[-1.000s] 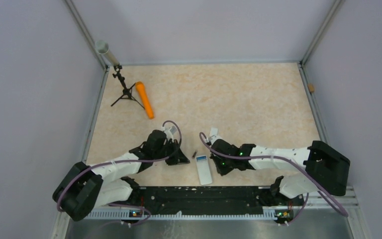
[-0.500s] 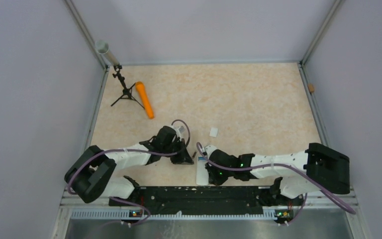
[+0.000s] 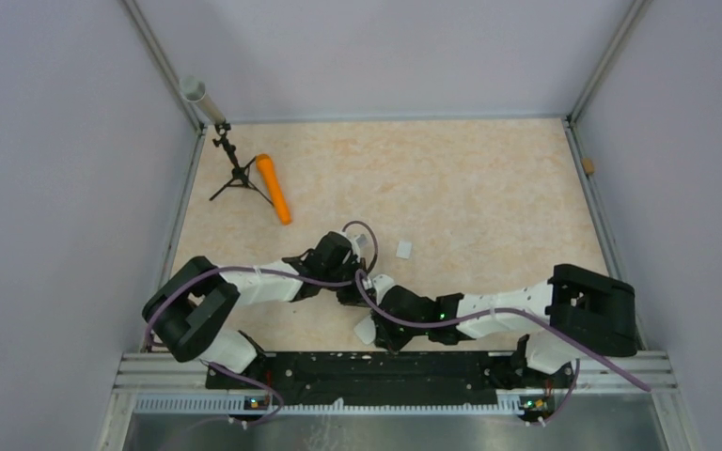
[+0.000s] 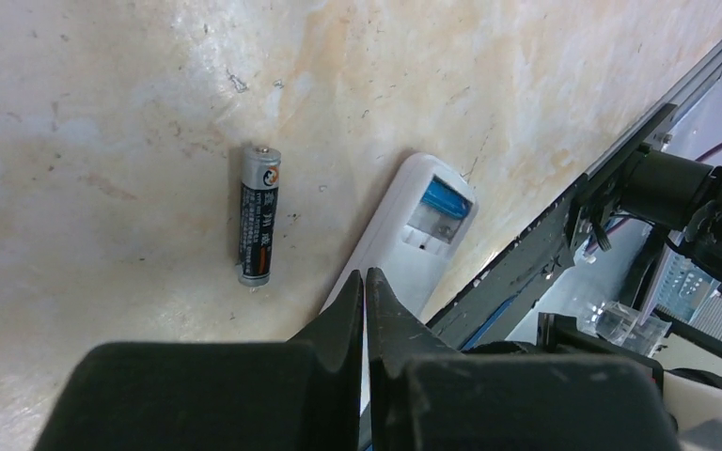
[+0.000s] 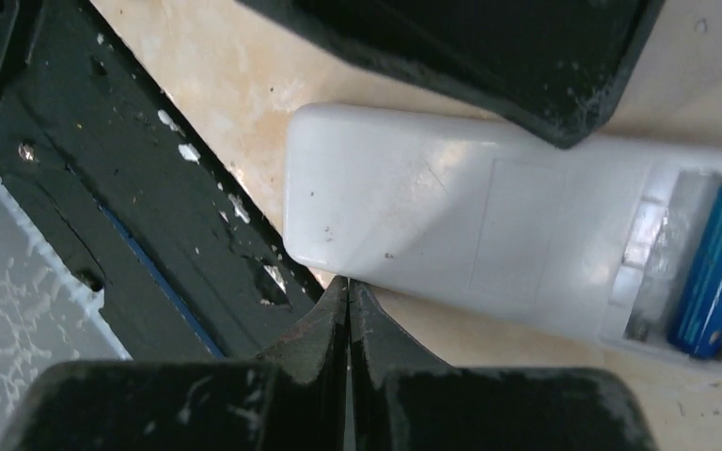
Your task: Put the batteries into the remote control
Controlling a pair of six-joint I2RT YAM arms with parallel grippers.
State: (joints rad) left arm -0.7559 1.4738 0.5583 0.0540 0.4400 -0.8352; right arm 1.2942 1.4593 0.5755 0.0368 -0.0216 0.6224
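Observation:
The white remote control [image 5: 451,221] lies back up near the table's front edge, with the blue battery [image 5: 714,272] seated in its open recess. In the top view only a corner of the remote [image 3: 365,331] shows under the right arm. The dark battery [image 4: 258,214] lies loose on the table just left of the remote [image 4: 400,246] in the left wrist view; the blue battery [image 4: 444,200] shows there too. My left gripper [image 4: 365,274] is shut and empty, its tips over the remote's edge. My right gripper [image 5: 348,282] is shut and empty, its tips at the remote's long side.
A small white piece [image 3: 402,249] lies on the table behind the arms. An orange cylinder [image 3: 273,188], a small black tripod [image 3: 235,174] and a grey tube [image 3: 202,99] stand at the back left. The black rail [image 5: 103,188] runs right beside the remote.
My right arm has swept left across the front, and the remote has shifted left under it. My left gripper has moved right, closer to the remote. The small white piece has stayed in place.

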